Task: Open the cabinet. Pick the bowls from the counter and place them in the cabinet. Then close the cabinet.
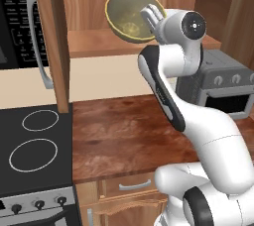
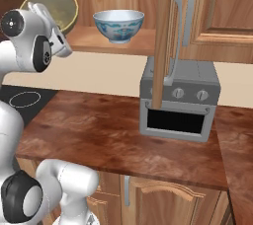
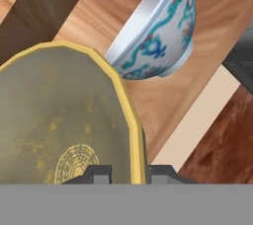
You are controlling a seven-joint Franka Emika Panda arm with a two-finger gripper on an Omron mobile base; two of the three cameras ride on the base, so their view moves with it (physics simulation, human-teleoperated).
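The cabinet (image 1: 99, 42) stands open, its left door (image 1: 53, 36) and right door (image 2: 165, 31) swung out toward me. My gripper (image 1: 149, 16) is shut on the rim of the olive-yellow bowl (image 1: 130, 14), which is tilted with its inside facing me at the left of the cabinet shelf (image 2: 94, 45). In the hand view the rim of that bowl (image 3: 54, 120) sits between my gripper (image 3: 129, 172) fingertips. The white bowl with blue markings (image 2: 118, 25) stands upright on the shelf just right of it, and the hand view shows the same white bowl (image 3: 158, 31) beyond the yellow rim.
Below the cabinet the reddish-brown counter (image 1: 124, 131) carries a grey toaster oven (image 2: 178, 103) at the right. A black stovetop (image 1: 34, 141) lies at the left, with a microwave (image 1: 20, 17) above it. The right door's bar handle (image 2: 175, 36) hangs in front of the toaster oven.
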